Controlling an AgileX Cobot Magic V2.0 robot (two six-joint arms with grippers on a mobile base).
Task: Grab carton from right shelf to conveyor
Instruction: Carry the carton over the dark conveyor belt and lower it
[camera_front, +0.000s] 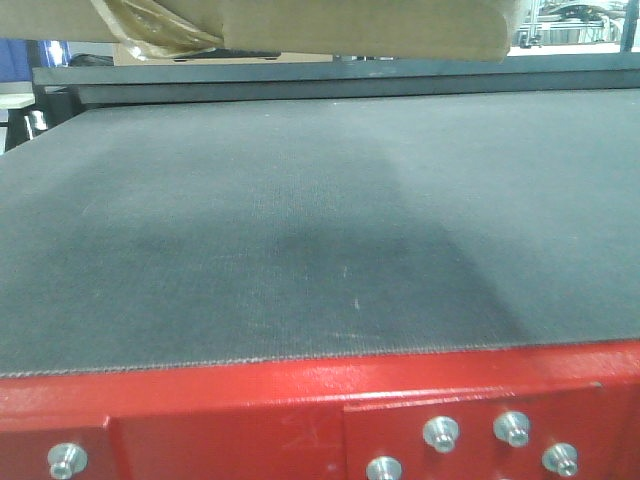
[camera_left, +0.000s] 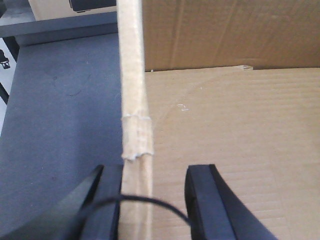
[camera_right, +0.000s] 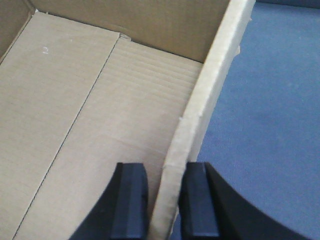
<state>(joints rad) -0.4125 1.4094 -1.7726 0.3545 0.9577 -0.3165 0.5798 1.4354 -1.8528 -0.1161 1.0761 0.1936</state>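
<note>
**While the carton hangs over the belt: set-down step in hand**

Since the carton (camera_front: 300, 25) shows only as a brown underside along the top of the front view, I judge that it is held in the air above the conveyor (camera_front: 300, 220), toward its far edge. The darker patch at mid-belt is probably its shadow. No part of the carton touches the belt that I can see. The near edge, with the red frame (camera_front: 250, 410) and silver bolts (camera_front: 440, 433), has nothing on it.

Right claw (camera_right: 162, 171): pressed onto the carton's right wall, one finger inside and one outside, both against the cardboard.

Left claw (camera_left: 152, 172): straddles the left wall. The outer finger lies against the wall, but a strip of carton floor shows between the wall and the inner finger. The jaws therefore stand apart, with no firm pinch evident.

Judgement: the carry is done and the placing step is in hand.

The next move calls for:
- lowering both arms together and level, given the doubtful left hold
- getting the base flat on the belt, away from its edges
- spreading both claws, then lifting straight up clear of the walls
</note>
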